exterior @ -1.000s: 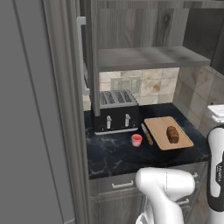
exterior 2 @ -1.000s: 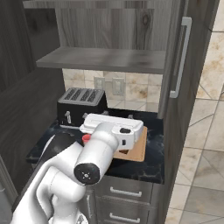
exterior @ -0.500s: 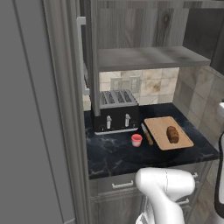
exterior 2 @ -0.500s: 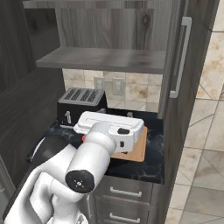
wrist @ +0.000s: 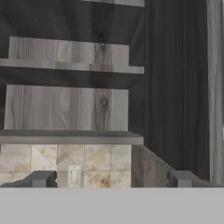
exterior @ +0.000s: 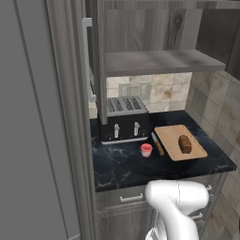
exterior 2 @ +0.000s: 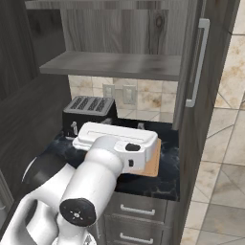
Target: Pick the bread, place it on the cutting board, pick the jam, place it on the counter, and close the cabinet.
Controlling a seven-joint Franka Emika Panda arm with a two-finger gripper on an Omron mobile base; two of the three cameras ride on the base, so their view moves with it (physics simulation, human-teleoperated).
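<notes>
The bread [exterior: 185, 144] lies on the cutting board [exterior: 172, 135] at the right of the counter [exterior: 122, 164]. The jam [exterior: 146, 150] stands on the counter left of the board, in front of the toaster. The cabinet [exterior: 154, 62] above is open, its left door [exterior: 97, 70] and right door [exterior 2: 190, 76] swung out. My gripper [wrist: 112, 180] is open with nothing between its fingertips [wrist: 43, 178] and faces the cabinet's shelf [wrist: 70, 137] and right door. In the right base view my white hand [exterior 2: 119, 141] hovers over the counter and covers the jam and bread; a board corner [exterior 2: 154, 165] shows.
A black toaster [exterior: 124, 124] stands at the back left of the counter. A slim knife [exterior: 157, 143] lies between the jam and the board. A tall grey panel [exterior: 37, 140] walls off the left. Grey drawers [exterior 2: 139, 210] sit below the counter.
The white arm link at the right edge of the left base view has swung out of the picture. The elbow has shifted in the right base view. Bread, jam and doors have not moved.
</notes>
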